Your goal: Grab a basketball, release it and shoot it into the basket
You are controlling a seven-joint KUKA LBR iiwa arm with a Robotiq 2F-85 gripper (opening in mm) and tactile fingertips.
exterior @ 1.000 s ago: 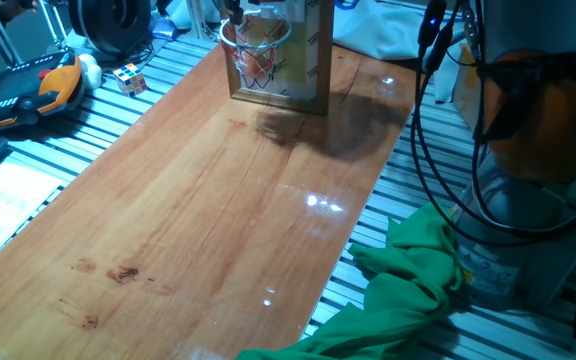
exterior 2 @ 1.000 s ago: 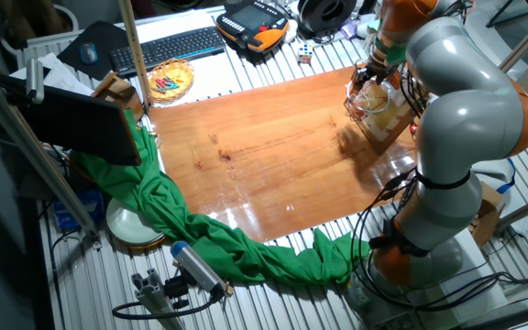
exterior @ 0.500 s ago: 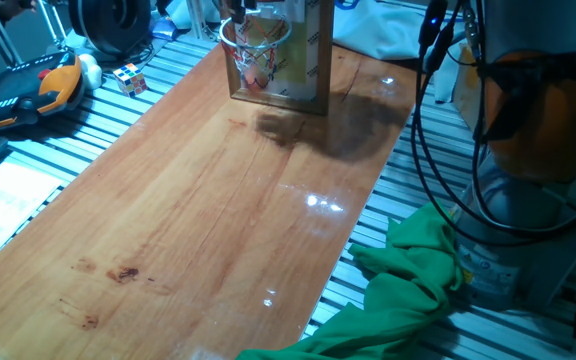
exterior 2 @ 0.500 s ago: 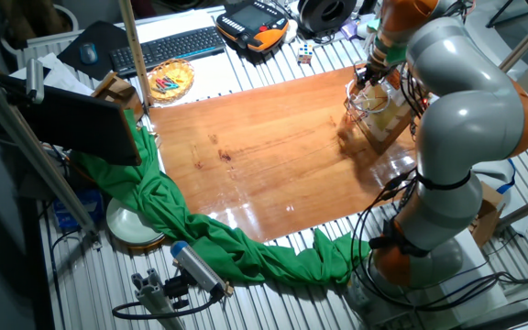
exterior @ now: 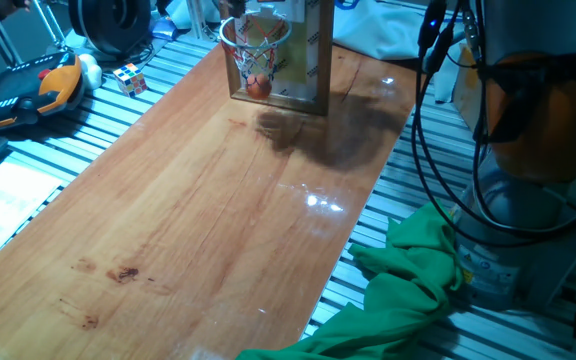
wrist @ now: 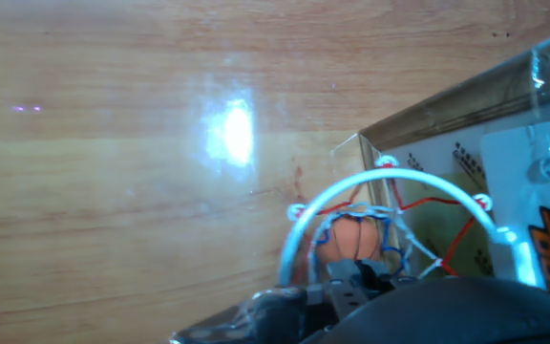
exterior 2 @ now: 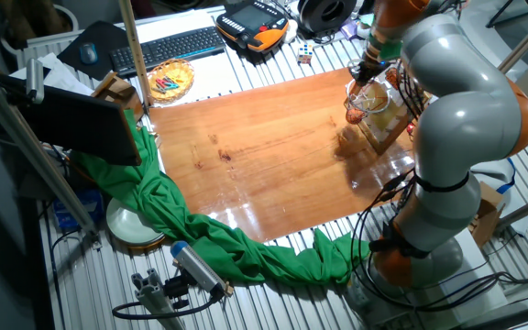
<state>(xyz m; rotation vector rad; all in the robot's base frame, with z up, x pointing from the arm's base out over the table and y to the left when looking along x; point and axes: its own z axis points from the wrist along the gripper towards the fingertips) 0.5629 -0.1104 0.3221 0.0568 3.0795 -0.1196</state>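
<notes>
Glossy wooden worktop [exterior: 198, 200] carries the basket [exterior: 253, 38] at its far end, where the basketball [exterior: 258, 87], seemingly light, hard and prone to roll, best pinched across its middle, hangs low in the net below an end effector [exterior 2: 367, 71] whose opening I cannot tell

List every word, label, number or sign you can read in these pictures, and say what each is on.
Nothing can be read for sure.
Backboard: orange and dark print at the right edge of the hand view, cut off and blurred; small dark marks near the rim, too small to read.
Keyboard: key legends too small.
Orange and black handheld pendant: no legible marking.
Puzzle cube: plain colours, no text.
</notes>
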